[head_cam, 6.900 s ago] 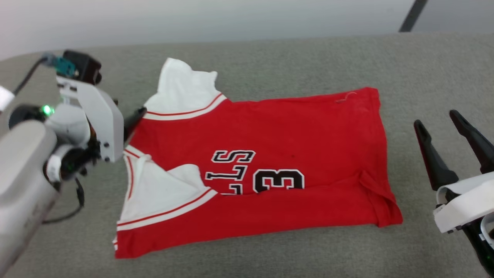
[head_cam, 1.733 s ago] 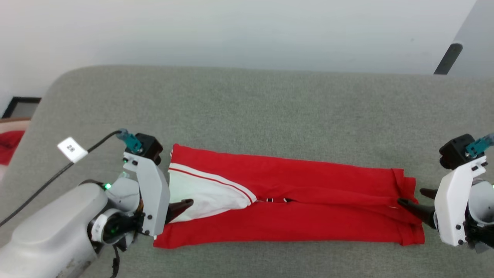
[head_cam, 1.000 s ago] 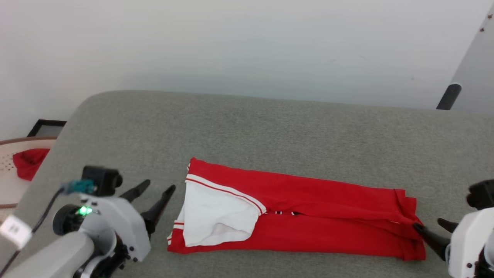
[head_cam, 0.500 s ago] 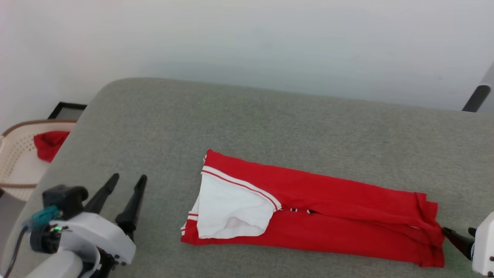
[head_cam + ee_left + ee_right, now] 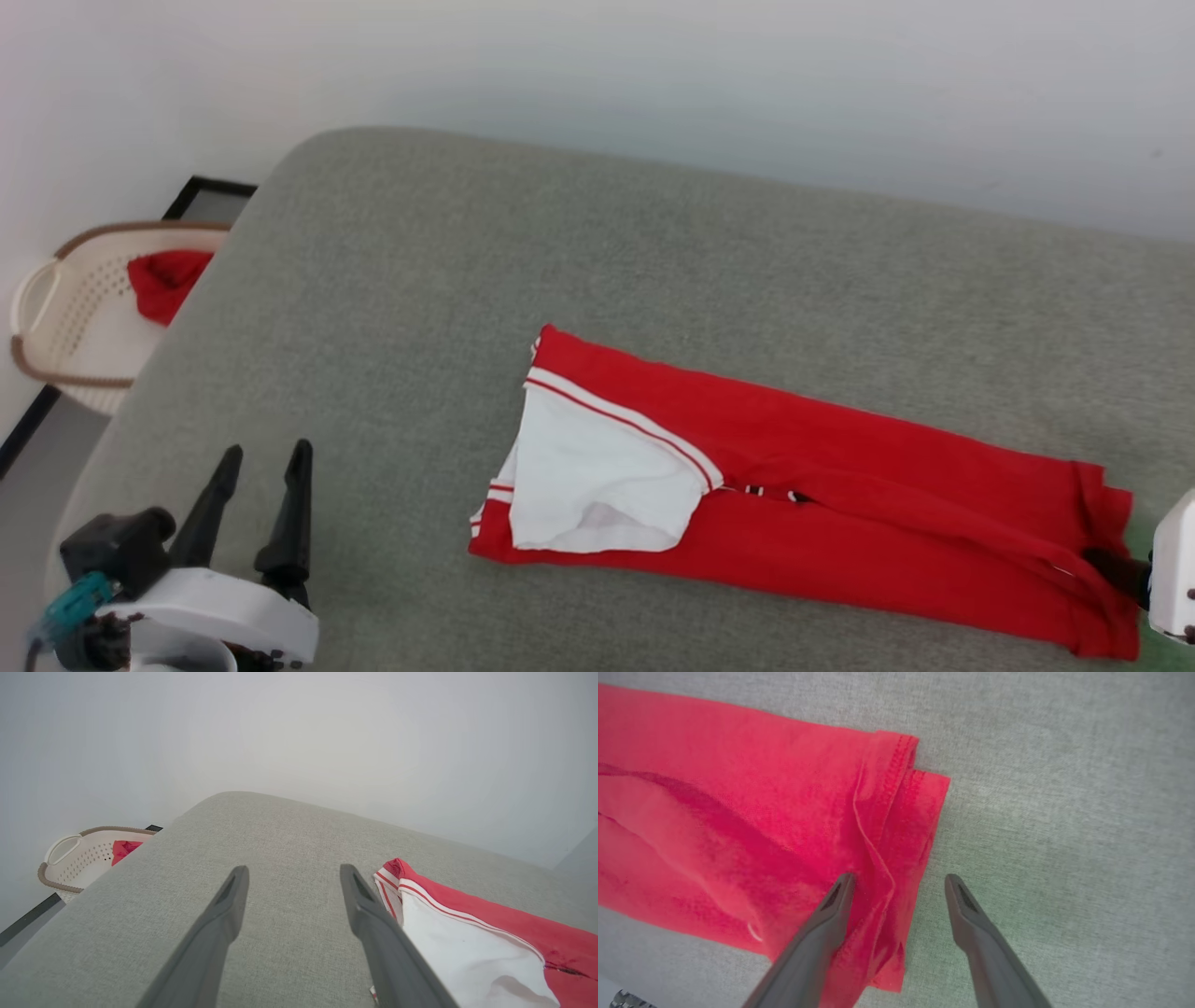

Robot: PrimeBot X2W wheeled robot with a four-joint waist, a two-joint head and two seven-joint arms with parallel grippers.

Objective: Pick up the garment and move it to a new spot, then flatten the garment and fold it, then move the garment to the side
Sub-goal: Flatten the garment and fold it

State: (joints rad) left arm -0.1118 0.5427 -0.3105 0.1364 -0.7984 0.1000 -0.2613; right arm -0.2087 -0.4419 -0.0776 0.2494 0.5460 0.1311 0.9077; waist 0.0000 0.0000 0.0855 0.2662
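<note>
Surroundings: a pale perforated basket (image 5: pixel 82 322) stands on the floor off the counter's (image 5: pixel 653 243) left corner, holding a small red cloth (image 5: pixel 163 278); a plain wall (image 5: pixel 597 65) runs behind. Nothing lies across the garment (image 5: pixel 840 504).

Orientation: the garment lies on the right half of the counter. In the head view its long axis slants from upper left to lower right, sleeve end to the robot's left and hem end to its right.

Condition: folded into a narrow red band. A white sleeve (image 5: pixel 597 476) with red-and-white trim lies on top, and a sliver of black-and-white lettering (image 5: pixel 770 492) shows at the fold.

Left hand (image 5: pixel 266 450): fingers apart, empty, over bare counter, well apart from the sleeve end.

Right hand (image 5: pixel 900 877): fingers apart, straddling the hem edge, not clamped.
</note>
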